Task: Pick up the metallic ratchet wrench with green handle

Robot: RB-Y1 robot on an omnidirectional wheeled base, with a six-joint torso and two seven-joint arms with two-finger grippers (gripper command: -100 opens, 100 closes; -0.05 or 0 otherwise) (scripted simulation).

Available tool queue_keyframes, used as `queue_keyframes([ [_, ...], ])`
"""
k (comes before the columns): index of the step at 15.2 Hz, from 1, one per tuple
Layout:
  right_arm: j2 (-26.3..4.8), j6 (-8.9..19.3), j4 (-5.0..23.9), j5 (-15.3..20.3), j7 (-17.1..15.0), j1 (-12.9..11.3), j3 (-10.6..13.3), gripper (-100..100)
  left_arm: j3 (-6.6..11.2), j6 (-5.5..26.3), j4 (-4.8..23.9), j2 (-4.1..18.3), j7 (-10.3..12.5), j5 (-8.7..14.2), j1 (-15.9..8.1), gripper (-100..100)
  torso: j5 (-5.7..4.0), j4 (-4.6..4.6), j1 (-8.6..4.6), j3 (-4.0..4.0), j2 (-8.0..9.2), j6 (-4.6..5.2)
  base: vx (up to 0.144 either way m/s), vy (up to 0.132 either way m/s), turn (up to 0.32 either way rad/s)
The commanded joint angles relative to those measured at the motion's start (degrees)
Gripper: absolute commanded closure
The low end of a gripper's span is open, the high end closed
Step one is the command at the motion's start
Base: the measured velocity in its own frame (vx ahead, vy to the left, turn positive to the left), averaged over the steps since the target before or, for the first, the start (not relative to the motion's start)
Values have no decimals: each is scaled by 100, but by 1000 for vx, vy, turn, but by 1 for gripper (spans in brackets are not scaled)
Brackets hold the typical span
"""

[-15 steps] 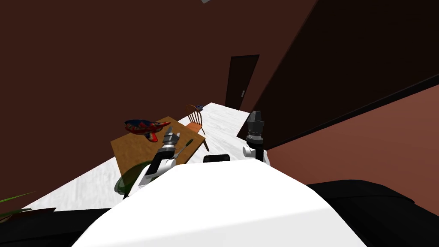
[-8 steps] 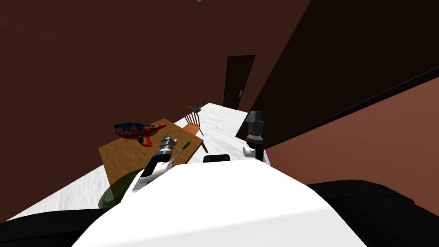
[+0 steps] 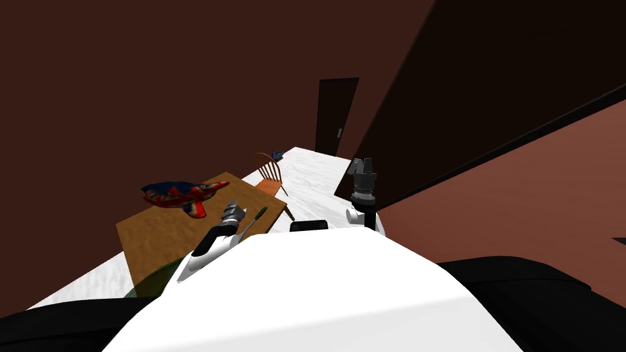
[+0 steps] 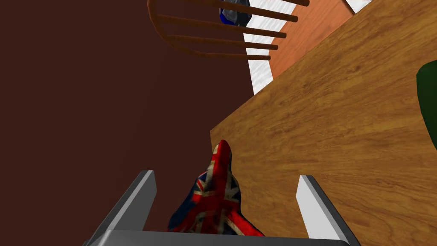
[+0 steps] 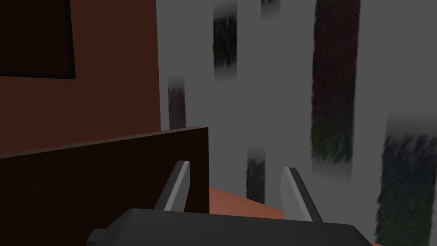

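Just beside the left gripper [image 3: 233,206], fingers spread above the brown wooden table [image 3: 159,235], lies the green-handled metallic ratchet wrench [image 3: 255,219]; a red-and-blue flag-patterned object [image 4: 213,200] seems to sit below those fingers. Right gripper [image 3: 362,164] likewise spread.

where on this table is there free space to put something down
Free: the bare table between the flag-patterned object and the dark green round thing at the near corner. Crowded: the edge by the chair, where the left end effector and the wrench are close together.

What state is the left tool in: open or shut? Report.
Open: the left tool has its fingers wide apart, pressing nothing.
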Motion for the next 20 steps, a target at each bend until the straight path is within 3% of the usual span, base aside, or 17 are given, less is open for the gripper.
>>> queue_keyframes([
  [1,0,0,0,0,0,0,0,0,164,286,174,30,40,148,39,-100,0,0,0,0,0,0,51,-27,-64],
  [2,0,0,0,0,0,0,0,0,164,317,174,30,40,148,39,-100,-1,0,-3,1,2,0,57,-24,-72],
  [3,0,0,0,0,0,0,0,0,297,481,311,20,60,255,70,-100,-1,0,-3,1,2,0,75,-18,-98],
  [5,0,0,0,0,0,0,0,0,297,567,311,20,60,255,70,-100,-1,-1,-1,-2,-3,0,60,-9,-60],
  [6,0,0,0,0,0,0,0,0,431,783,449,5,80,361,100,-100,0,0,0,1,1,-1,49,-4,-63],
  [7,0,0,0,0,0,0,0,0,431,816,449,5,80,361,100,-100,0,1,2,2,3,0,55,-10,-78],
  [10,0,0,0,0,0,0,0,0,696,1207,723,-34,117,570,158,-100,-1,0,-1,-1,-2,0,75,-15,-102],
  [12,0,0,0,0,0,0,0,0,696,1307,723,-34,117,570,158,-100,0,-1,0,-3,-5,0,62,-8,-39],
  [15,0,0,0,0,0,0,0,0,956,1704,991,-87,149,772,214,-100,0,0,-1,1,1,1,60,-9,-86],
  [20,0,0,0,0,0,0,0,0,1204,2235,1248,-149,176,963,265,-100,-1,-1,-4,-3,-6,0,77,-11,-77],
])
